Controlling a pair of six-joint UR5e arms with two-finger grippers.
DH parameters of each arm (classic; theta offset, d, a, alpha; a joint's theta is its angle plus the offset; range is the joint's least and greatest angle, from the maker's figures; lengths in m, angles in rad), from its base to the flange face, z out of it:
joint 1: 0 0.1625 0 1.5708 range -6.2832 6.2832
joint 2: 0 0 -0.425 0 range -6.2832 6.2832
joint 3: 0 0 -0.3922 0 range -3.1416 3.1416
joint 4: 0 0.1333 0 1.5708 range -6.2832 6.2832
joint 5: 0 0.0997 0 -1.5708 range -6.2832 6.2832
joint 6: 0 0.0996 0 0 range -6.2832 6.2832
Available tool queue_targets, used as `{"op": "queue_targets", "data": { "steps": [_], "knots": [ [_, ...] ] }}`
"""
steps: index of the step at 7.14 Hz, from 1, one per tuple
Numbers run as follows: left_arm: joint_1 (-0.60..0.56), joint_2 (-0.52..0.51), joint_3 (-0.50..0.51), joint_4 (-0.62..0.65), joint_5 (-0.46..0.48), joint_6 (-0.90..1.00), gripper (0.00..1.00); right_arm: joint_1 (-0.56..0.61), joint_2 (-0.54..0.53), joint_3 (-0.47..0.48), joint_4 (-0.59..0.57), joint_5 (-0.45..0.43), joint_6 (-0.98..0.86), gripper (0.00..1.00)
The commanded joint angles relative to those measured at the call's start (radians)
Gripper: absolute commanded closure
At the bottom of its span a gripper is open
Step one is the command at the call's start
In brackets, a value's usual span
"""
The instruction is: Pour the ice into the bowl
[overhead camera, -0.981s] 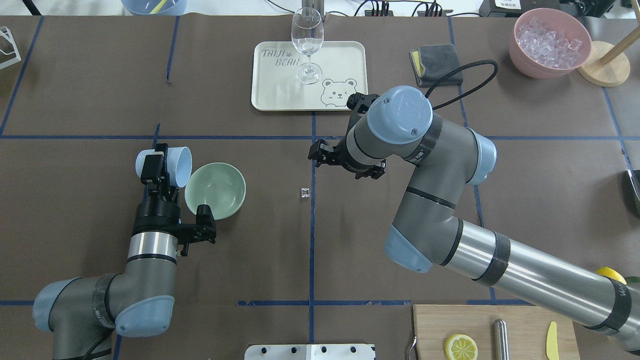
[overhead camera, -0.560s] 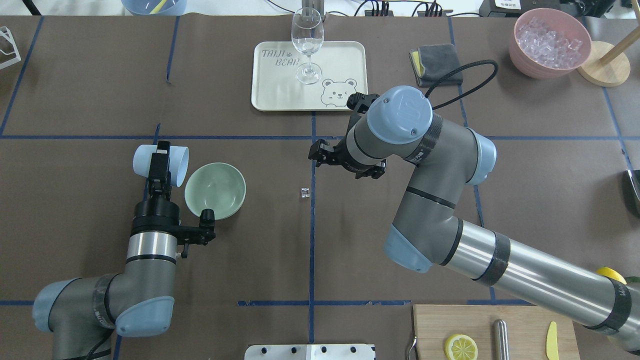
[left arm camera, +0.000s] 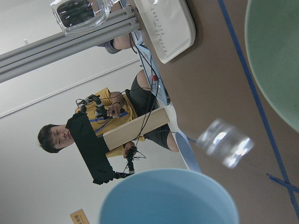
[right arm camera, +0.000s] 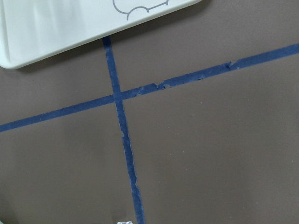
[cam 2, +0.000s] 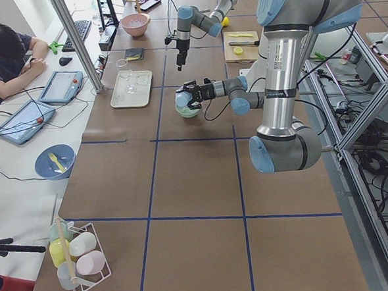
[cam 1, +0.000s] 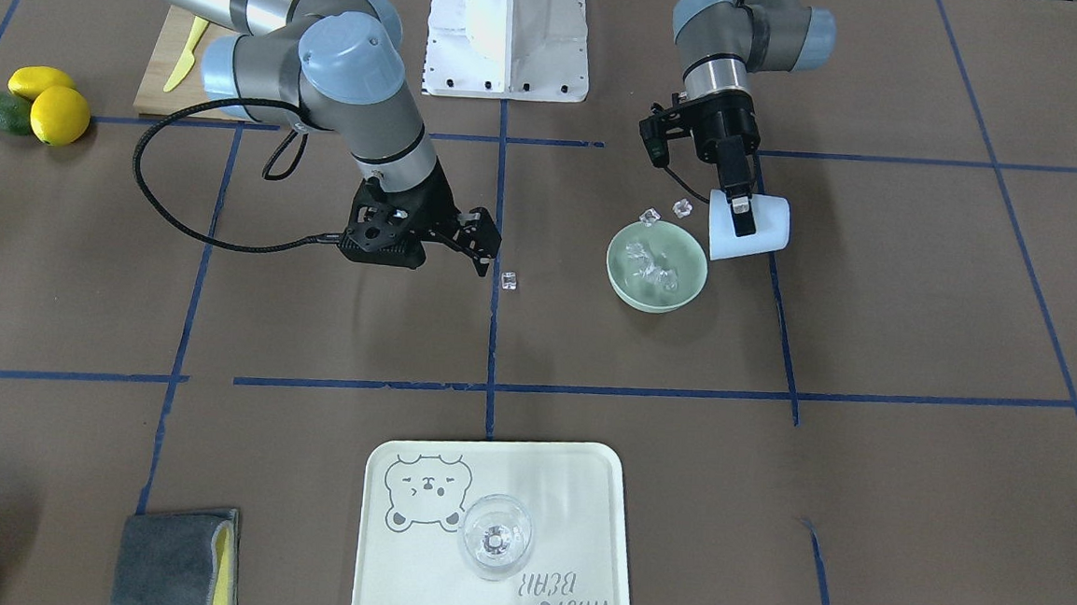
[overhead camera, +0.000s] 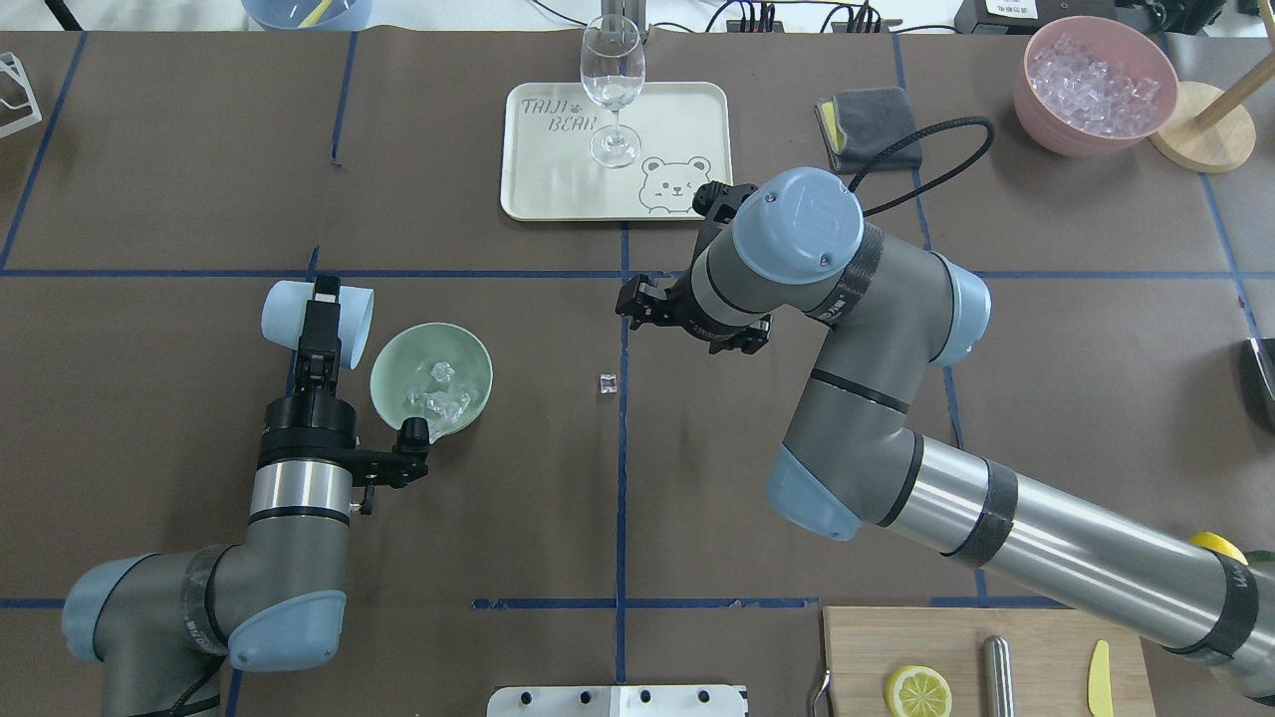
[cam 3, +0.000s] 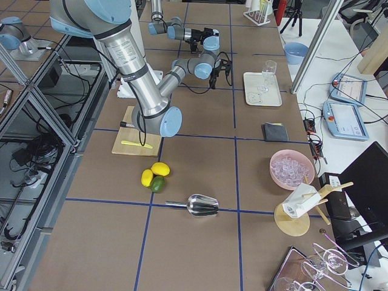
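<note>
My left gripper [overhead camera: 321,321] is shut on a light blue cup [overhead camera: 284,311], held on its side with its mouth toward the mint-green bowl [overhead camera: 476,393]. Several clear ice cubes [overhead camera: 438,390] lie in the bowl [cam 1: 679,297]. In the front-facing view two more cubes [cam 1: 649,218] are between cup [cam 1: 766,228] and bowl; I cannot tell whether they are falling or lying on the table. The left wrist view shows one cube [left arm camera: 225,142] in the air beyond the cup rim [left arm camera: 168,196]. My right gripper [overhead camera: 633,301] is open and empty near the table's middle.
One stray ice cube [overhead camera: 608,383] lies on the table below my right gripper. A tray [overhead camera: 677,119] with a stemmed glass [overhead camera: 612,80] is at the back, with a grey cloth [overhead camera: 869,127] and a pink tub of ice [overhead camera: 1036,110] at the back right. A cutting board [overhead camera: 1036,637] is at the front right.
The bowl was empty and now holds ice. The left gripper has turned the cup further over. The right arm has barely moved.
</note>
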Motion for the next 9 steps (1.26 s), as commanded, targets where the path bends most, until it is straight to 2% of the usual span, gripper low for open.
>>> {"op": "queue_targets", "data": {
  "steps": [1, 6, 7, 9],
  "knots": [
    [-0.001, 0.0, -0.001, 0.0, 0.002, 0.0, 1.0, 0.001, 0.002, 0.0, 0.0, 0.0, 0.002, 0.0],
    [-0.001, 0.003, -0.001, -0.04, -0.001, -0.029, 1.0, -0.001, 0.006, 0.0, 0.0, -0.003, 0.003, 0.0],
    [-0.001, 0.005, -0.003, -0.116, -0.001, -0.036, 1.0, -0.002, 0.009, 0.0, 0.0, -0.003, 0.003, 0.0],
    [-0.001, 0.012, 0.051, -0.407, -0.001, -0.037, 1.0, -0.002, 0.011, -0.002, 0.0, -0.005, 0.003, 0.0]
  ]
}}
